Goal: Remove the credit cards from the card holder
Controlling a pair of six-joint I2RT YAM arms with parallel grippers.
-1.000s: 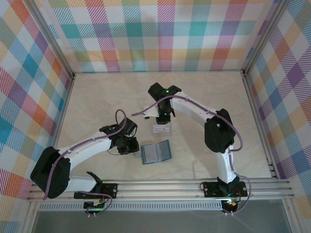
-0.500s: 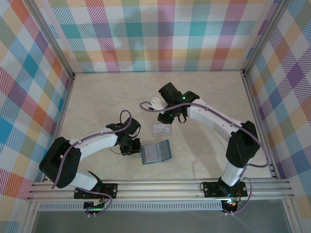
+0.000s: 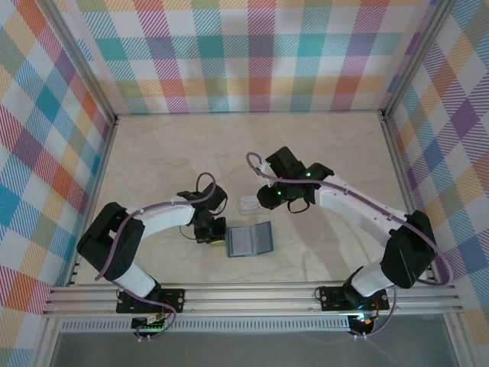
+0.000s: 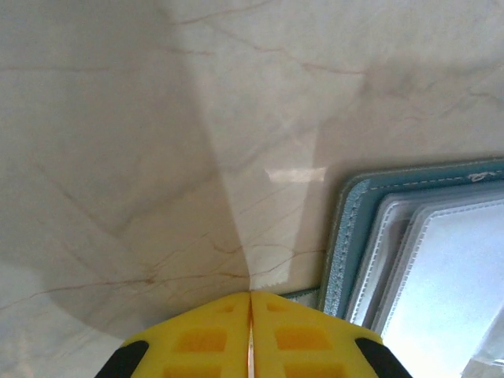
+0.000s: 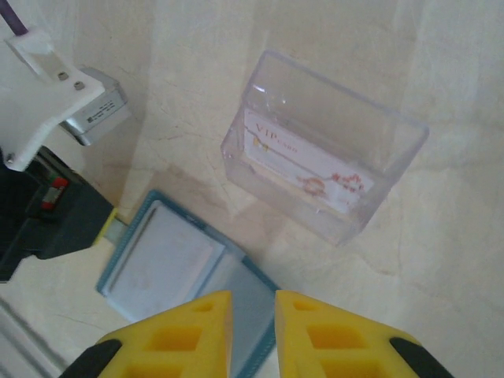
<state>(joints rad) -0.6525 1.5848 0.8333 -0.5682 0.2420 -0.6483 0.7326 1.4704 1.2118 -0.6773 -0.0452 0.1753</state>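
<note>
Jaws together, we are holding the left gripper point(image 4: 250, 298) at the left edge of the card holder point(image 3: 248, 240); the right gripper point(image 5: 253, 297), jaws slightly apart, is hovering well above the table near the clear box.

Overhead cam; 2 close wrist cams, prob. sharing card holder point(image 3: 249, 240).

Cream marble-look surface point(image 3: 153, 153) with faint brown veins, one soft glare patch point(image 4: 295, 174) – light from above. Walls point(image 3: 252, 53) on three sides in pastel plaid – orange, teal, purple, yellow. Silver metal posts point(image 3: 82, 69) run along the back corners. Aluminium rail point(image 3: 252, 294) along the near edge, grey strip point(image 3: 267, 344) below it.
</note>
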